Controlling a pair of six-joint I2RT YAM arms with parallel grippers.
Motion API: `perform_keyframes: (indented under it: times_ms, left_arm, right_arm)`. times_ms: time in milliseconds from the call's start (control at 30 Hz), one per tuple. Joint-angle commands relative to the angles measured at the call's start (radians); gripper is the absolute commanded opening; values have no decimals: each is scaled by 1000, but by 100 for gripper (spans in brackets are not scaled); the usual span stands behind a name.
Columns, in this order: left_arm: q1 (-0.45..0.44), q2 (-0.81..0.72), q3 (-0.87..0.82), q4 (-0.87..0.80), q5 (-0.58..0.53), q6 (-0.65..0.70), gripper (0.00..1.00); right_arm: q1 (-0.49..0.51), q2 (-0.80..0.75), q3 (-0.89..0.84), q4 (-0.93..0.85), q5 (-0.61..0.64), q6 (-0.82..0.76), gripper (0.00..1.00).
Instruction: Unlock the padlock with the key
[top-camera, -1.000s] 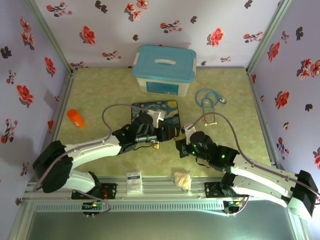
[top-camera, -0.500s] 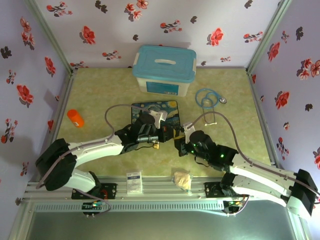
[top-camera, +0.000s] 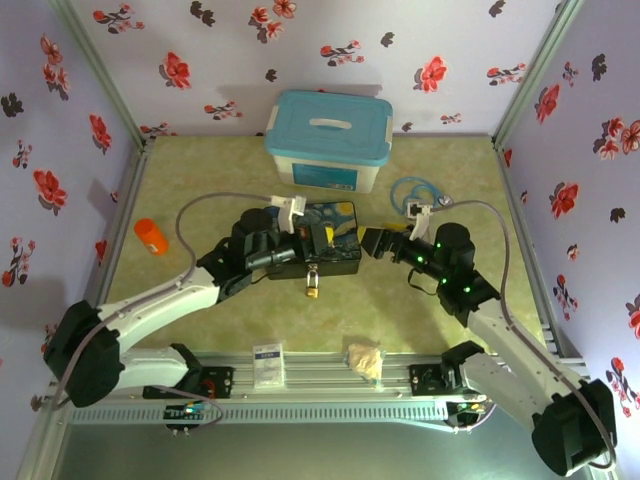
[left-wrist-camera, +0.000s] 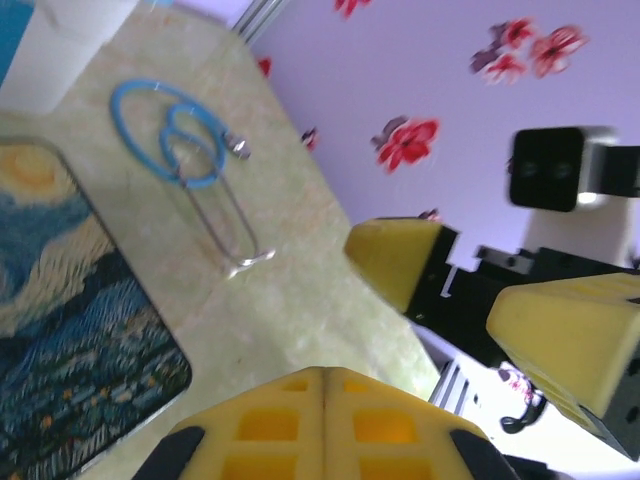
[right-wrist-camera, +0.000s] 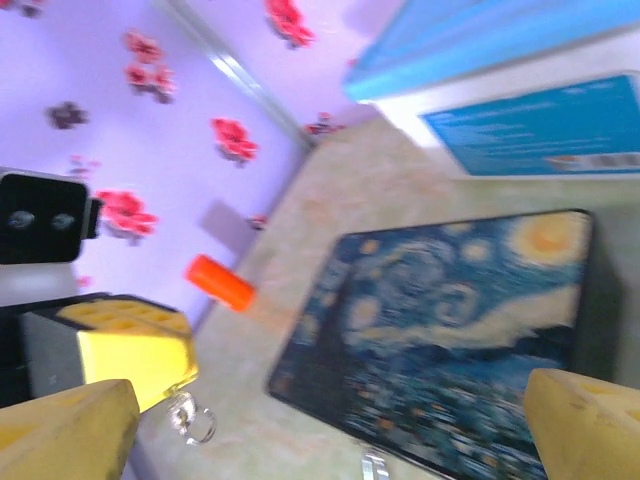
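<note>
1 padlock (top-camera: 314, 285) | 1 painted box (top-camera: 338, 218) | 1 tub (top-camera: 328, 130) | 1 stethoscope (top-camera: 410, 193) | 1 orange cylinder (top-camera: 150, 236) | 1 paper wad (top-camera: 366, 358)

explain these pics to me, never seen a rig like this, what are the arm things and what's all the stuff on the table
Those are two robot arms bolted at the near edge of a table, each ending in a two-finger gripper with yellow pads. The wide picture comes from a fixed camera above and behind them. The other two come from a small camera on each wrist, so each arm's own fingers sit at the bottom edge.

On the table are a plastic box with a blue lid, a dark box printed with a starry-night painting, a blue stethoscope, an orange cylinder and a beige paper wad.

The left gripper is shut, and a small metal ring hangs just under it, so it seems to hold it. The small brass padlock is at the front of the dark box. The right gripper is open and holds nothing.
</note>
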Motion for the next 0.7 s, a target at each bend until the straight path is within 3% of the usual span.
perform_keyframes:
  times_ms: [0, 133, 300, 667]
  left_arm:
    - [24, -52, -13, 78, 72, 62, 0]
    - [35, -52, 5, 106, 123, 48, 0]
    - [29, -44, 21, 109, 136, 40, 0]
    - [-4, -18, 25, 191, 157, 28, 0]
  right_arm:
    - [-8, 44, 23, 263, -242, 121, 97]
    - [31, 88, 5, 366, -272, 142, 90]
    - [126, 95, 18, 276, -178, 8, 85]
    - [135, 213, 2, 535, -256, 113, 42]
